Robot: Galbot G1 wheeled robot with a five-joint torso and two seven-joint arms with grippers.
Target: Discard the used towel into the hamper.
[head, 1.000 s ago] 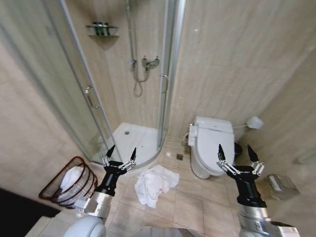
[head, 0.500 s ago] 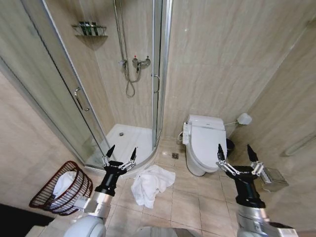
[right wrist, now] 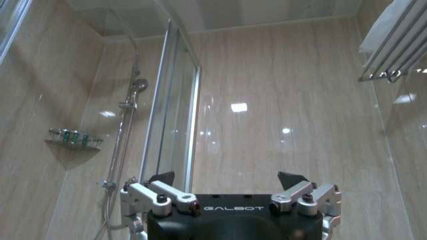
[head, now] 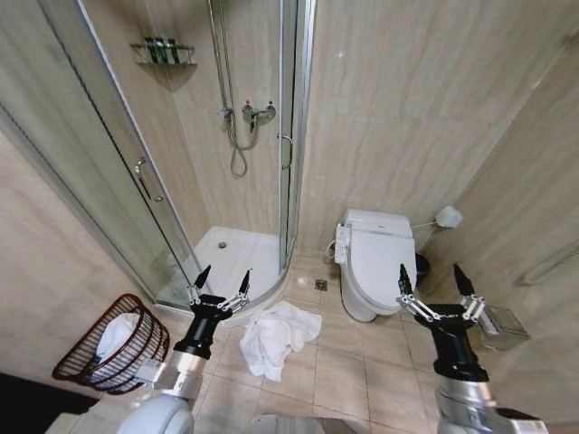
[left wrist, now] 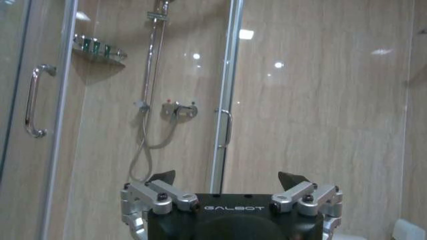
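— Beige tile runs across the floor (head: 362, 371) and up every wall around me. How much open floor do you have?

— Plenty ahead. The used towel (head: 279, 336) lies crumpled on bare tile just beyond the curved lip of the shower tray (head: 237, 258), between my two arms. Nothing touches it. Tile stays clear from the towel rightward up to the base of the toilet (head: 375, 262).

— And the hamper?

— The hamper (head: 113, 344) stands on the floor at my far left, close against the left wall, near the glass shower door (head: 118, 172). Its rolled rim is open toward me, and something white already sits inside. It is well apart from the towel, with a strip of open tile between them.

— Where are your arms?

— My left pincer (head: 220, 282) is raised over the tray's edge, just behind the towel and above it, fingers spread wide, holding nothing. My right pincer (head: 431, 278) hangs in front of the toilet's right side, equally wide open and empty. The wrist views show both sets of fingertips (left wrist: 163, 177) parted with only wall and shower fittings beyond them.

— Any tight edges?

— A small metal paper holder is mounted on the right wall, close to my right pincer, and a toilet brush (head: 445, 217) is beside the cistern.
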